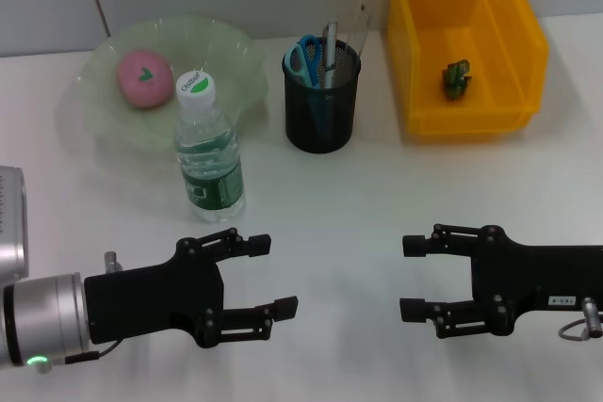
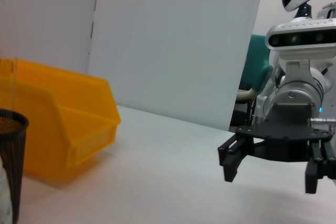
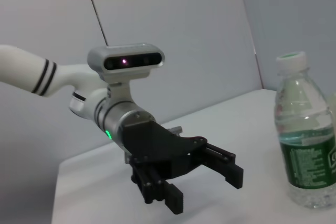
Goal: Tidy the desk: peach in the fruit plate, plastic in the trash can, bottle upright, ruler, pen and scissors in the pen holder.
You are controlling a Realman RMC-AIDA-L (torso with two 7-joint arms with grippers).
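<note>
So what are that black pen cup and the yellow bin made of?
The pen cup looks like black metal mesh: fine see-through grid walls, matte. The yellow bin looks like molded plastic: smooth, slightly glossy, thick one-piece walls. Both are guesses from looks alone.

Peach [image 1: 143, 77] in fruit plate [image 1: 226, 49]; bottle [image 1: 208, 152] upright; both claws open, low, apart.

bottle [image 1: 209, 159] label print illegible, no readable text
</note>
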